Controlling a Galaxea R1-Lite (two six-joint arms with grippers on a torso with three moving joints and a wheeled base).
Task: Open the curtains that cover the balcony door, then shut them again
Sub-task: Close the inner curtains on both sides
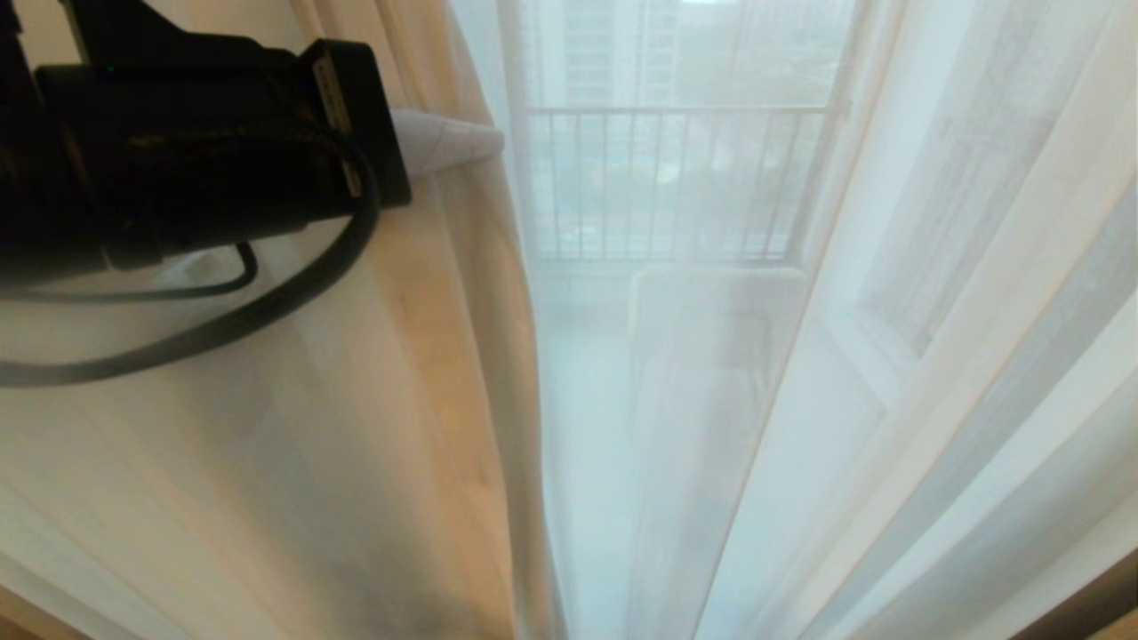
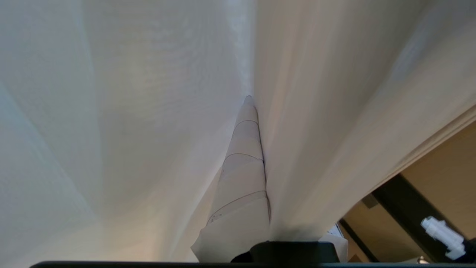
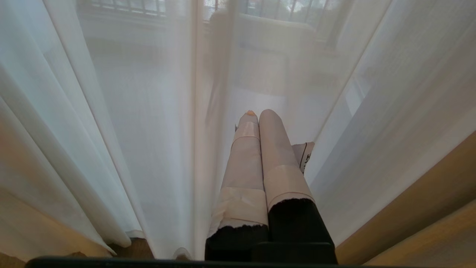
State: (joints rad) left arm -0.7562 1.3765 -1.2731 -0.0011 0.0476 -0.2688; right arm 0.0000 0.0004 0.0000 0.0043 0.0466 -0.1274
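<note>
Left gripper [image 1: 462, 142], raised, its fingers [image 2: 243, 156] closed together with a fold of the curtains [image 1: 427, 400] pinched against them; fabric drapes on both sides of the fingers. Right gripper [image 3: 260, 119] idle, fingers together, holding nothing. The balcony door [image 1: 818, 178] shows beyond the sheer cloth. Probable step: drawing a panel sideways; next, a steady lateral pull without slipping.

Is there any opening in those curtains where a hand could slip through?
No open gap shows. The curtains hang closed; the likeliest way through is the seam just right of where the left gripper pinches a fold. Left of it, fabric bunches thickly.
</note>
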